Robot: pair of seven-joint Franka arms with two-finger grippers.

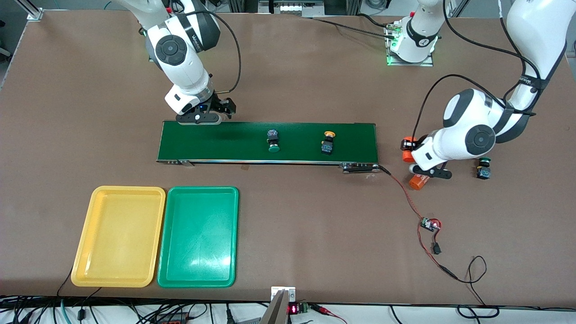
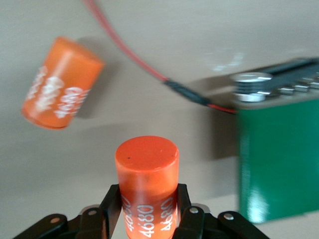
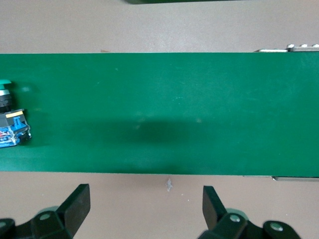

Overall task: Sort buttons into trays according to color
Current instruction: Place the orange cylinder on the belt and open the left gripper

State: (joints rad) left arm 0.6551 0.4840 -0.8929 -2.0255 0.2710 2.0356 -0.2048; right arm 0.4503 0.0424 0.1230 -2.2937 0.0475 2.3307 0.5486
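Observation:
A green button [image 1: 273, 140] and a yellow button [image 1: 328, 142] lie on the dark-green conveyor belt [image 1: 225, 143]. Another green button [image 1: 483, 167] lies on the table by the left arm; a fourth is hidden. The yellow tray [image 1: 119, 236] and green tray [image 1: 198, 236] lie side by side, both empty. My left gripper [image 1: 408, 150] is shut on an orange cylinder [image 2: 147, 172] beside the belt's end [image 2: 279, 159]. My right gripper [image 1: 200, 119] is open and empty at the belt's edge farther from the front camera; its wrist view shows the green button [image 3: 10, 124].
A second orange cylinder [image 1: 418, 181] lies on the table by the left gripper and also shows in the left wrist view [image 2: 61, 90]. A red wire [image 1: 407, 198] runs from the belt's end to a small board [image 1: 429, 224].

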